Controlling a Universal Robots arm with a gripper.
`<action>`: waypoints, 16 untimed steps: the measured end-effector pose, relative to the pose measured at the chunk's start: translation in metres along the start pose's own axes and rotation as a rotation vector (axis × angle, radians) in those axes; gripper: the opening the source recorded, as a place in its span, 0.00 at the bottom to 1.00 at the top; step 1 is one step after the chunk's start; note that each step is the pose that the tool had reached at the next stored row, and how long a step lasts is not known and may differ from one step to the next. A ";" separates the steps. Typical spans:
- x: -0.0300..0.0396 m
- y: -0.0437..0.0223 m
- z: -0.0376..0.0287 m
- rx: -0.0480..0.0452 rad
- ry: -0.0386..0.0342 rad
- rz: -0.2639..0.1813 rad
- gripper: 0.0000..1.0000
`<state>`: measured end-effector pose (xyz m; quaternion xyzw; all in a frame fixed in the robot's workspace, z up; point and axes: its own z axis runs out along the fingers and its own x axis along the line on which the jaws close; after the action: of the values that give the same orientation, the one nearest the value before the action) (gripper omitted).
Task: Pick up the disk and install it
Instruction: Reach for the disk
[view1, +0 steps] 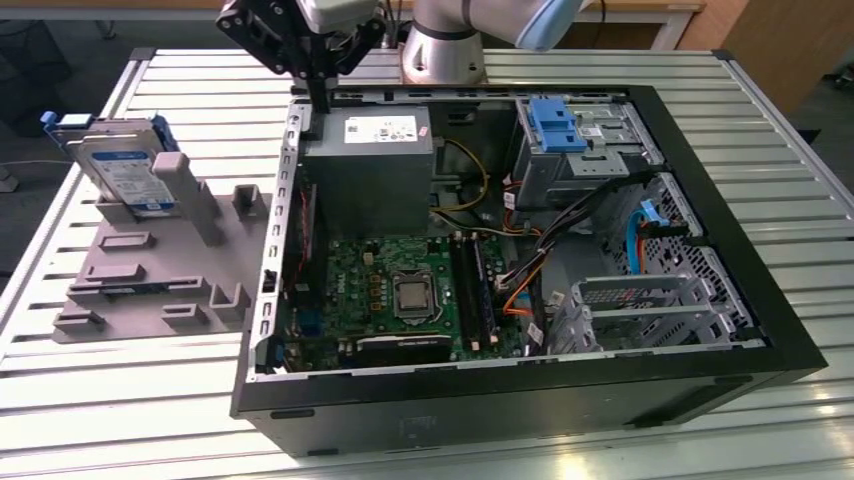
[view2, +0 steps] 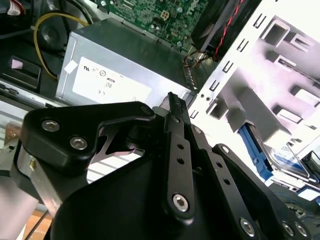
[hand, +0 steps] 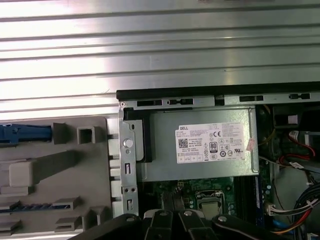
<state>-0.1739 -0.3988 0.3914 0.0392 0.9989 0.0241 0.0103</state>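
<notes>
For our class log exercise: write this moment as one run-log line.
gripper: shut, empty | position: above case corner | disk: on stand | installed: no

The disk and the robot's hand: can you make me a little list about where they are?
disk: propped up in the grey holder, at the exterior view's left of the computer case
hand: shut, empty, over the case's edge beside the grey metal box
disk picked up: not yet

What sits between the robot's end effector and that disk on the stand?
In the exterior view, from the end effector: bare slatted table, then the grey stand's upright post beside the disk.
</notes>
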 end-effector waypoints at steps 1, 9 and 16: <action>0.0001 0.0000 0.0000 0.0002 0.0008 0.000 0.11; 0.0015 -0.0002 0.0000 0.0001 0.0015 0.000 0.11; 0.0088 -0.0007 0.0001 0.0002 0.0016 0.000 0.11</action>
<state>-0.1828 -0.3988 0.3910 0.0394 0.9989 0.0240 0.0095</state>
